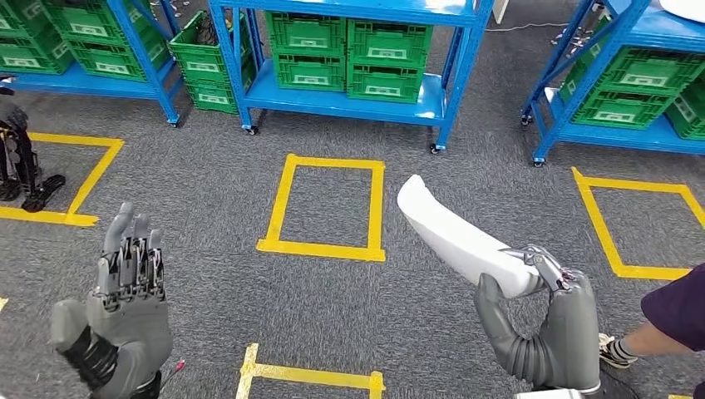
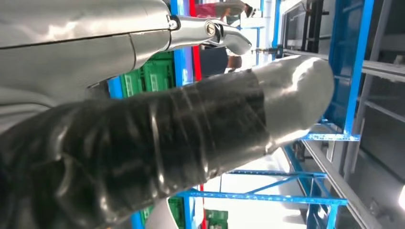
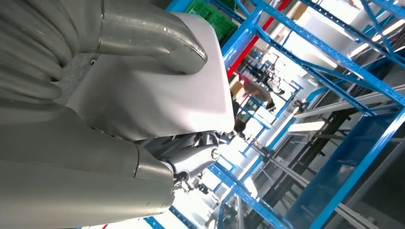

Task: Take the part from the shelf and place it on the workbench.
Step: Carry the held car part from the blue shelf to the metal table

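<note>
A long curved white part is held up in front of me by my right hand, which grips its near end; the far end points up and to the left over the grey floor. In the right wrist view the same white part lies clamped between the hand's thumb and fingers. My left hand is raised at the lower left with its fingers straight and close together, holding nothing. The left wrist view shows its thick thumb close up.
Blue shelves with green crates stand ahead, more at the left and right. Yellow tape squares mark the grey carpet. A person's foot and dark shorts are at the lower right. A dark stand is at the left.
</note>
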### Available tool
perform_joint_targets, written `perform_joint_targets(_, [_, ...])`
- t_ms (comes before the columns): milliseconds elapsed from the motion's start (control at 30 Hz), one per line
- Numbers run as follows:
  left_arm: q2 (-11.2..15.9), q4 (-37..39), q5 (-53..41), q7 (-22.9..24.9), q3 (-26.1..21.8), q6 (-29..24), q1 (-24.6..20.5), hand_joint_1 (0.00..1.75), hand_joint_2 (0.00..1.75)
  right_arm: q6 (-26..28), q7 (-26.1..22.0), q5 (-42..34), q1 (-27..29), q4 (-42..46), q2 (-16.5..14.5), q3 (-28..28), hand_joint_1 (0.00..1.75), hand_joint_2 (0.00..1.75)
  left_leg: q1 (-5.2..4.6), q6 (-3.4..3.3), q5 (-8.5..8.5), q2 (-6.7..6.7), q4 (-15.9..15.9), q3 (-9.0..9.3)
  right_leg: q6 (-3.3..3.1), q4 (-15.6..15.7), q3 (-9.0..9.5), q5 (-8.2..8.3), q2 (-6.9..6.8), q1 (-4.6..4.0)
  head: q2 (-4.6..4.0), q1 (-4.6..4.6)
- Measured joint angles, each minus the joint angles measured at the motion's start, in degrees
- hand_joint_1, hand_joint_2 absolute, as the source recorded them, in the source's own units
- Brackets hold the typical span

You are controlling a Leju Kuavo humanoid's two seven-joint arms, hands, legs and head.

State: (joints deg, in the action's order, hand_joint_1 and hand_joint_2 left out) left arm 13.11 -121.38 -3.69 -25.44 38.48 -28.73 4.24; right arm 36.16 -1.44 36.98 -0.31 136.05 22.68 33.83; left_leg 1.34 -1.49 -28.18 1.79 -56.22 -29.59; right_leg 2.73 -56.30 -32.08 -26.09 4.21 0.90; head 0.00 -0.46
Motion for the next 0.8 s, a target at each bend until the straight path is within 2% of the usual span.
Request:
perform_joint_targets(33, [0.0,-0.1,0.0,-0.1,0.0,0.0,0.0,0.0,0.0,0.0,0.0,0.0,-0.1,0.0,0.0,0.0,1.75,1.75,0.05,-0.33,0.12,-0.58,0.1,-0.02,0.23,-1.4,-0.9,-0.87,-0.77,0.0,0.0,0.3])
perform_joint_targets(67, [0.0,-0.2,0.1,-0.2,0.0,0.0,0.0,0.0,0.0,0.0,0.0,0.0,-0.2,0.0,-0.1,0.0,1.75,1.75,0.06,-0.65,0.24,-1.17,0.3,-0.08,0.4,-4.2,-2.32,-2.34,-1.77,0.0,0.0,0.7])
perform_joint_targets(133, [0.0,-0.3,0.3,-0.6,0.0,0.0,0.1,0.0,0.0,0.0,0.0,0.0,-0.4,-0.1,-0.1,0.0,1.75,1.75,-0.23,-1.01,0.3,-2.31,0.2,-0.34,0.64,-11.6,-5.72,-5.71,-3.13,-0.01,0.0,1.6])
perform_joint_targets(167, [0.0,-0.3,0.5,-0.9,0.0,0.0,0.1,0.0,0.0,0.1,0.1,0.0,-0.4,-0.2,-0.2,0.1,1.75,1.75,-0.4,-1.11,0.29,-2.96,0.2,-0.45,0.68,-14.7,-7.04,-6.63,-3.32,0.0,0.0,1.91])
perform_joint_targets(200, [0.0,-0.2,0.7,-1.2,0.0,0.1,0.1,0.0,0.0,0.1,0.2,0.0,-0.4,-0.3,-0.2,0.1,1.75,1.75,-0.55,-1.19,0.26,-3.6,0.2,-0.52,0.63,-15.8,-7.49,-6.53,-3.44,-0.02,0.0,2.11])
perform_joint_targets(233, [0.0,-0.2,0.9,-1.5,0.0,0.1,0.1,0.0,0.0,0.1,0.3,0.0,-0.4,-0.4,-0.2,0.2,1.75,1.75,-0.7,-1.25,0.2,-4.23,0.1,-0.53,0.48,-14.9,-6.93,-5.45,-3.62,-0.08,0.0,2.3])
perform_joint_targets(267, [0.0,-0.1,1.0,-1.7,0.0,0.1,0.1,0.0,0.0,0.1,0.5,0.1,-0.4,-0.4,-0.2,0.3,1.75,1.75,-0.83,-1.28,0.14,-4.88,0.1,-0.47,0.21,-12.1,-5.44,-3.67,-4.04,-0.19,0.0,2.49])
perform_joint_targets(333, [0.0,-0.1,1.3,-2.0,0.0,0.1,0.1,0.0,0.0,0.0,1.0,0.4,-0.8,-0.5,-0.2,0.5,1.75,1.75,-1.15,-1.15,-0.06,-6.05,0.0,-0.31,-0.7,-4.6,-1.72,-0.82,-6.62,-0.88,0.0,2.74])
perform_joint_targets(400, [0.0,-0.1,1.5,-2.4,0.0,0.1,0.1,0.0,0.0,-0.1,1.6,0.7,-1.3,-0.5,-0.2,0.6,1.75,1.75,-1.46,-0.74,-0.14,-7.17,-0.1,-0.46,-1.56,-0.6,0.35,-0.39,-8.65,-1.62,0.0,2.77])
perform_joint_targets(433, [0.0,-0.1,1.7,-2.6,0.0,0.1,0.1,0.0,0.0,-0.1,1.8,0.9,-1.4,-0.5,-0.2,0.7,1.75,1.75,-1.6,-0.51,-0.15,-7.85,-0.1,-0.59,-1.81,-0.2,0.45,-0.56,-8.61,-1.83,0.0,2.7])
perform_joint_targets(467, [0.0,-0.1,1.8,-2.8,-0.1,0.2,0.1,0.0,0.0,-0.2,1.9,0.9,-1.5,-0.5,-0.2,0.7,1.75,1.75,-1.64,-0.25,-0.21,-8.44,-0.2,-0.78,-2.05,0.0,0.53,-0.39,-7.89,-1.71,0.0,2.63])
perform_joint_targets(500, [0.0,0.0,2.0,-2.9,-0.1,0.2,0.1,0.0,0.0,-0.2,2.0,1.0,-1.4,-0.5,-0.2,0.8,1.75,1.75,-1.61,0.04,-0.52,-8.26,-0.5,-1.0,-2.26,0.2,0.46,-0.14,-7.19,-1.57,0.0,2.49])
perform_joint_targets(567, [0.0,0.1,2.2,-3.2,-0.1,0.2,0.1,0.0,0.0,-0.3,2.1,1.0,-1.6,-0.5,-0.2,0.8,1.75,1.75,-1.36,0.68,-2.52,-5.81,-3.8,-2.65,-2.7,0.6,0.57,0.31,-5.88,-1.14,0.0,1.97])
perform_joint_targets(600, [0.0,0.1,2.2,-3.2,-0.1,0.2,0.1,0.0,0.0,-0.4,2.3,1.0,-1.7,-0.5,-0.2,0.9,1.75,1.75,-1.15,0.94,-4.08,-4.09,-7.1,-4.29,-2.85,0.7,0.5,0.43,-5.2,-1.05,0.0,1.59])
perform_joint_targets(633, [-0.1,0.1,2.2,-3.3,-0.2,0.2,0.2,0.0,0.0,-0.6,2.4,1.0,-1.9,-0.5,-0.2,0.9,1.75,1.75,-1.01,1.14,-5.63,-3.0,-11.1,-6.28,-2.97,0.7,0.43,0.49,-4.49,-0.99,0.0,1.21])
perform_joint_targets(667, [-0.1,0.2,2.3,-3.4,-0.2,0.2,0.3,0.0,0.0,-0.7,2.5,1.0,-1.9,-0.5,-0.2,0.9,1.75,1.75,-0.92,1.27,-6.66,-2.5,-14.6,-8.2,-3.03,0.6,0.37,0.53,-3.71,-0.98,0.0,0.88])
perform_joint_targets(700, [-0.1,0.3,2.3,-3.4,-0.2,0.2,0.4,0.0,0.0,-0.8,2.7,1.0,-1.9,-0.5,-0.2,0.9,1.75,1.75,-0.87,1.34,-6.85,-2.27,-16.8,-9.51,-3.04,0.6,0.33,0.53,-2.88,-0.98,0.0,0.63])
perform_joint_targets(733, [-0.1,0.3,2.4,-3.4,-0.2,0.2,0.6,0.0,0.0,-0.9,2.8,1.0,-1.9,-0.5,-0.2,0.9,1.75,1.75,-0.83,1.33,-6.02,-2.15,-16.8,-9.85,-3.02,0.5,0.32,0.52,-2.02,-0.97,0.0,0.43])
perform_joint_targets(767, [-0.1,0.4,2.4,-3.5,-0.2,0.2,0.6,0.0,0.0,-1.0,2.8,1.0,-1.9,-0.5,-0.2,0.9,1.75,1.75,-0.76,1.24,-4.32,-1.94,-14.8,-9.12,-2.98,0.3,0.32,0.51,-1.14,-0.95,0.0,0.24])
perform_joint_targets(800, [-0.1,0.4,2.4,-3.5,-0.2,0.2,0.7,0.0,0.0,-1.0,2.9,1.0,-1.9,-0.5,-0.2,0.9,1.75,1.75,-0.63,1.13,-2.18,-1.26,-11.2,-7.53,-2.87,0.2,0.32,0.48,-0.29,-0.93,0.0,0.1])
